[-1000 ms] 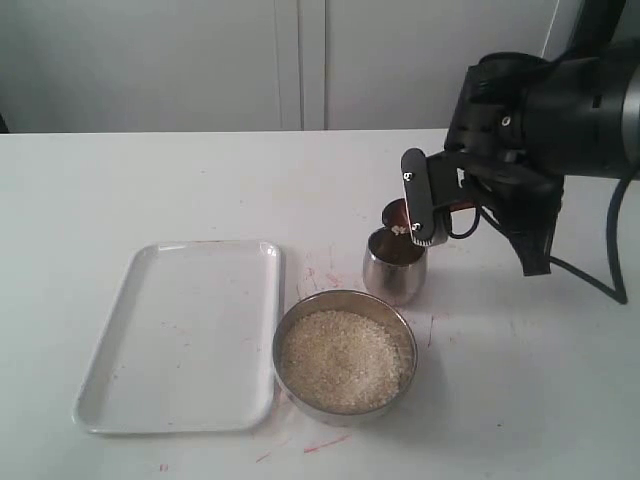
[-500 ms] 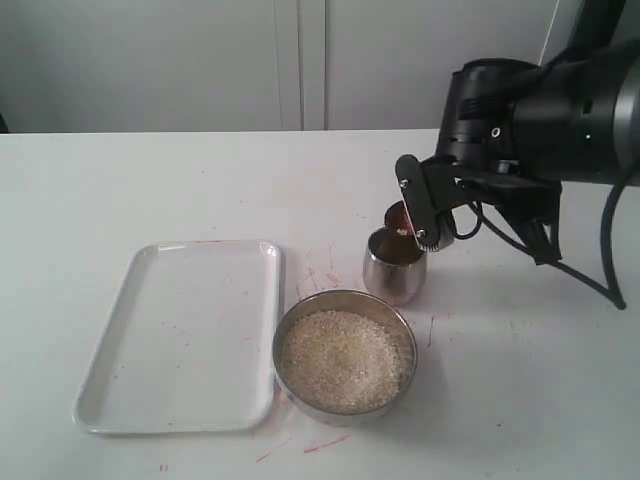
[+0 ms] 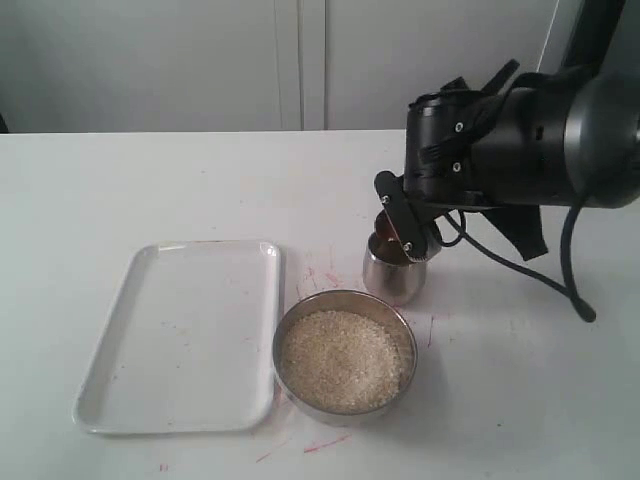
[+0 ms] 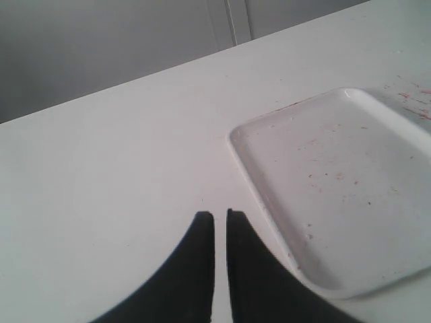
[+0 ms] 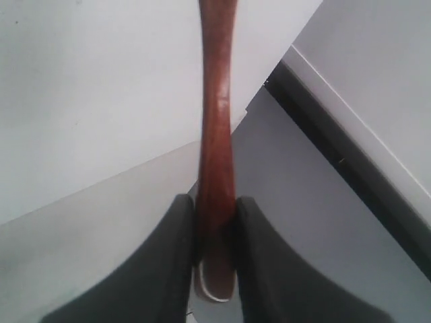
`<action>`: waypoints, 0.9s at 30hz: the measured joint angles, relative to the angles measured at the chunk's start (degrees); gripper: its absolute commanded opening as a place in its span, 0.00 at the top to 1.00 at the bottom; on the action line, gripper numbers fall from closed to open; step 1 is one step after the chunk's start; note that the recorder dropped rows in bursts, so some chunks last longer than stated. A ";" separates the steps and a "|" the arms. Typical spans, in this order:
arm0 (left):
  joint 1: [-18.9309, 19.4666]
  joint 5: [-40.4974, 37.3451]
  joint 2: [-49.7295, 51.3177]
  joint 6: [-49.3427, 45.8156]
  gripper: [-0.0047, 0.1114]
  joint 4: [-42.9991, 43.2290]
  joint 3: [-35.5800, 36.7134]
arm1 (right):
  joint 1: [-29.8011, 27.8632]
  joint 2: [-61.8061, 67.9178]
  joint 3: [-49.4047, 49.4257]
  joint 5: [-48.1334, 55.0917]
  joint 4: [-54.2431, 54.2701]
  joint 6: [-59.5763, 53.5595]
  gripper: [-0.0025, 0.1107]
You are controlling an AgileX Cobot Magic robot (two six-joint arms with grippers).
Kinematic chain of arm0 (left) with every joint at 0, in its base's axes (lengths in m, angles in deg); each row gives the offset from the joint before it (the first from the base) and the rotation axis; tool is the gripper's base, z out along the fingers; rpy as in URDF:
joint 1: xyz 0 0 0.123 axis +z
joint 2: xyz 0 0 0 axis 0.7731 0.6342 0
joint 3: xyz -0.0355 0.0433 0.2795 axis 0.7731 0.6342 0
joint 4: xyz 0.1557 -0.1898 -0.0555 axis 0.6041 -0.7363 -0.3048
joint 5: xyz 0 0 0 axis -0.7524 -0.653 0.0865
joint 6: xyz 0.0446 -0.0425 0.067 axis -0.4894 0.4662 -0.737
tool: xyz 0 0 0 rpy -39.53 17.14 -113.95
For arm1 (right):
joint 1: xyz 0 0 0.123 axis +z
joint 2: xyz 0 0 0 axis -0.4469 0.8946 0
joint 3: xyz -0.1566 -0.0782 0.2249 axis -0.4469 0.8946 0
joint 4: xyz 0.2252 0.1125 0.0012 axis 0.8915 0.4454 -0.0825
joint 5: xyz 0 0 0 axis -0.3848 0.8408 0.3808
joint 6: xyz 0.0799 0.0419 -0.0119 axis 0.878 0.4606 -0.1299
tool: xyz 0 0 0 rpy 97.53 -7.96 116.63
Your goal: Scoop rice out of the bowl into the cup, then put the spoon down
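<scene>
The steel bowl [image 3: 286, 372] sits near the table's front, filled with pale rice [image 3: 342, 358]. Just behind it stands the steel cup [image 3: 392, 272]. My right gripper [image 3: 406, 228] hangs over the cup's mouth, rolled over and shut on the reddish-brown spoon [image 5: 217, 134]; in the exterior view only a sliver of the spoon [image 3: 379, 222] shows at the cup's rim, its head hidden by the fingers. In the right wrist view the handle runs up from between the fingers [image 5: 172, 256]. My left gripper [image 4: 220, 217] hovers over bare table beside the tray, slightly open with nothing in it.
A white rectangular tray [image 3: 182, 335] lies left of the bowl; its corner [image 4: 337, 202] shows in the left wrist view. Red marks speckle the table [image 3: 520, 380] around the bowl and cup. The right arm's bulk and cable hang over the table's right side.
My right gripper has rolled further over and shifted left over the cup, tipping the spoon; the rice seen on the spoon a second ago is out of sight.
</scene>
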 measured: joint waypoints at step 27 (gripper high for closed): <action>0.00 0.00 0.00 0.00 0.84 0.00 0.00 | 1.21 1.77 0.00 3.04 0.81 15.30 0.98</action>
